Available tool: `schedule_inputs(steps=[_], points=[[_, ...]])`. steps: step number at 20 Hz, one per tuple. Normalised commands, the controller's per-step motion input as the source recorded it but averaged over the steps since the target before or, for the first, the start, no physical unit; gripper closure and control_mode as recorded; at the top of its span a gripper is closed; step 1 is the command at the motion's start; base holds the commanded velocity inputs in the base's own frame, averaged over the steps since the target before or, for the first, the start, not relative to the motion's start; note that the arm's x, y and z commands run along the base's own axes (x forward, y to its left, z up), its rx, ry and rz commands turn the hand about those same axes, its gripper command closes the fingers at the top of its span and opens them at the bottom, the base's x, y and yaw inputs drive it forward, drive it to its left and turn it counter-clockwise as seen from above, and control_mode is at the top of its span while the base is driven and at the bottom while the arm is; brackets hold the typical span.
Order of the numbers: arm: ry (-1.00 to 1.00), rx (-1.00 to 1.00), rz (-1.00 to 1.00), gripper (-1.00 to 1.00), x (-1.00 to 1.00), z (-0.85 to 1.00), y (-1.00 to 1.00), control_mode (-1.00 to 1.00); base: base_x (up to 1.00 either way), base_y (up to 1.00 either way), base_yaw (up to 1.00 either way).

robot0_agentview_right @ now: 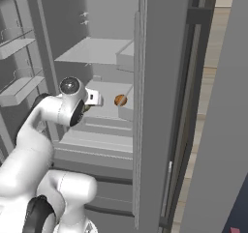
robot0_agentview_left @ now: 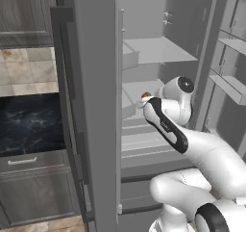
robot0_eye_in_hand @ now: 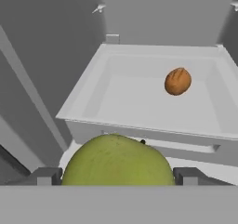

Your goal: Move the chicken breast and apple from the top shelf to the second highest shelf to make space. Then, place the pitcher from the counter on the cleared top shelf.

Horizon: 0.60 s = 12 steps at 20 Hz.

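Gripper [robot0_eye_in_hand: 116, 176]: jaws wide, flanking the apple [robot0_eye_in_hand: 116, 160], likely carrying it | chicken breast [robot0_eye_in_hand: 177, 81]: on second highest shelf [robot0_eye_in_hand: 116, 102], toward its right back corner, leaving the front bare.

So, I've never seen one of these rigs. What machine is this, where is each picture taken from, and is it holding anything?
This is a white robot arm on a drivable base, reaching into an open fridge in a simulated kitchen. Two pictures come from cameras on the base, behind the arm to its left and right. The third comes from a camera on the hand, looking out along the gripper.

In the hand view, the apple fills the gap between the two dark fingertips, in front of the shelf edge, so it appears to be gripped.

The chicken breast, the orange-brown lump, lies on the second highest shelf. The top shelf has nothing on it.
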Motion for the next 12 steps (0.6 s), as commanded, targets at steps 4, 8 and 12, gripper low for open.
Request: schedule_inputs(steps=[4,8,12], points=[[0.01,0.00,0.00,1.00,0.50,-0.06,0.00,-1.00,0.00,0.00,0.00],[0.00,0.00,0.00,1.00,0.48,-0.07,0.00,-1.00,0.00,0.00,0.00],[0.00,0.00,0.00,1.00,0.41,-0.12,0.00,-1.00,0.00,0.00,0.00]])
